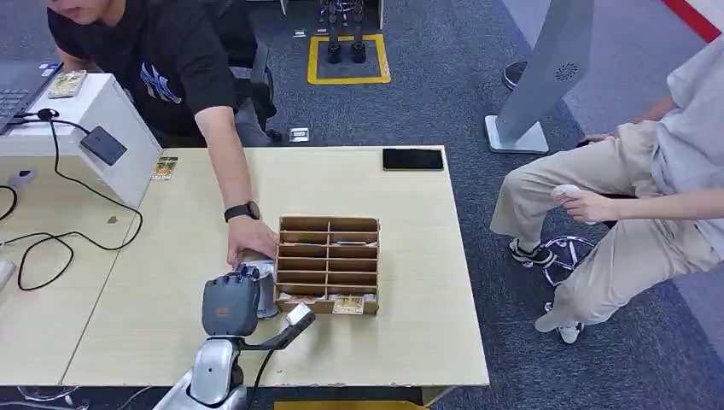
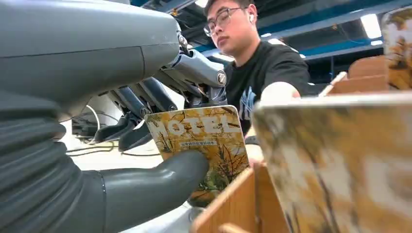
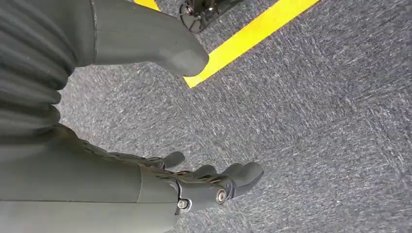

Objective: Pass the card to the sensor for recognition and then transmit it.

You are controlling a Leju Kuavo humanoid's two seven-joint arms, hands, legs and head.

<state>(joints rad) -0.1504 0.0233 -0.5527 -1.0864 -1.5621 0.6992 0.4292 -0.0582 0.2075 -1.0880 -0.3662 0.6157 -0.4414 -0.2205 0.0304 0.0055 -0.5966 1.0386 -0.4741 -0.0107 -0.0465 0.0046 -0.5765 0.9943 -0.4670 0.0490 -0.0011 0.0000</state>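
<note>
Grey-blue carpet runs around a pale wooden table [image 1: 171,342], with a yellow square marked on the floor beyond it. On the table stands a cardboard rack [image 1: 329,263] split into two columns of slots; a few slots hold cards, and two cards sit in the nearest row. The left hand [image 1: 232,301] is at the rack's near left corner and grips a card [image 2: 201,141] printed "HOTEL" over an autumn-leaf pattern, the thumb [image 2: 160,182] pressing its face while the darker fingers [image 2: 145,97] sit behind it; the card stands upright just beside the rack's wooden wall. A person in a black shirt [image 1: 162,64] leans in from the far left side, an arm with a black watch [image 1: 242,210] stretched out and a hand [image 1: 250,241] resting on the table right next to the robot's hand. A white box [image 1: 102,128] with a dark cabled device sits at the table's far left, and a black phone [image 1: 412,159] lies at the far edge. Another person in beige trousers [image 1: 589,213] sits to the right. The right hand [image 3: 194,182] hangs over the carpet holding nothing, fingers loosely spread, thumb apart.
</note>
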